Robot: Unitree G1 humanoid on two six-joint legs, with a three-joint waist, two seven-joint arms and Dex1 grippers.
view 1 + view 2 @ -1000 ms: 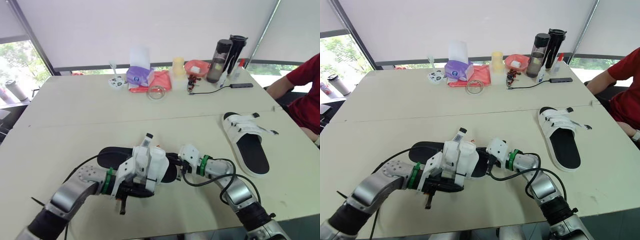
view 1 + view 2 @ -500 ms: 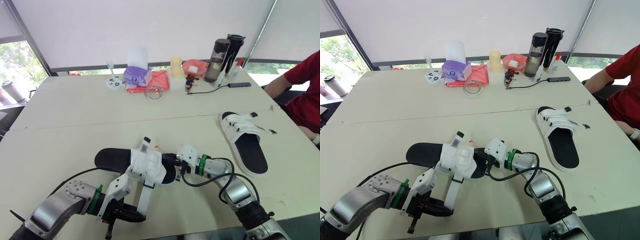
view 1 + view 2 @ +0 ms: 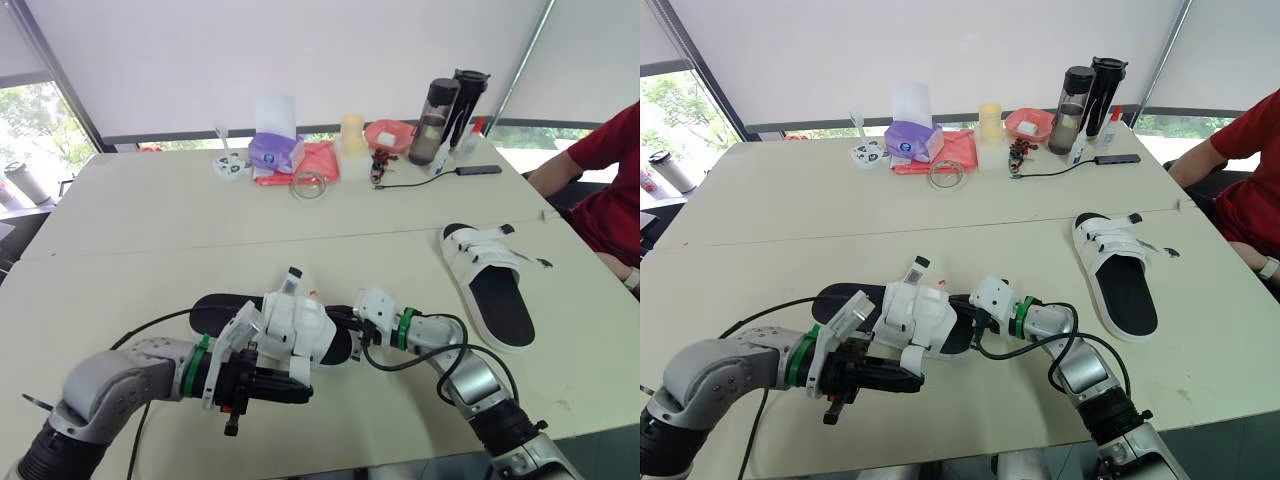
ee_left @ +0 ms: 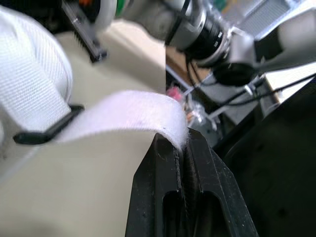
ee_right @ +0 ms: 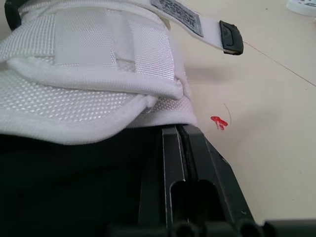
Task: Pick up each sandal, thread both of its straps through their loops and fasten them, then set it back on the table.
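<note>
The near sandal (image 3: 285,322), black-soled with white straps, lies in front of me at mid-table. My left gripper (image 3: 902,379) sits just in front of it, shut on the free end of a white strap (image 4: 123,114) that bends down from a black loop (image 4: 45,130). In the left wrist view the left gripper (image 4: 181,148) pinches the strap's tip. My right gripper (image 3: 347,333) is at the sandal's right end, shut on the black sole's edge (image 5: 89,163) under the white straps (image 5: 98,74). The second sandal (image 3: 495,282) rests flat at the right with its straps across it.
Along the table's far edge stand a purple tissue box (image 3: 278,150), a red cloth (image 3: 322,160), a glass ring (image 3: 312,185), a red bowl (image 3: 392,134), two dark bottles (image 3: 452,112) and a black cable (image 3: 432,177). A person in a red shirt (image 3: 612,175) sits at the right.
Half a second ago my left gripper held the strap stretched toward the table's front edge. It has since moved back up toward the sandal, and the strap is bent shorter. The right gripper has held still.
</note>
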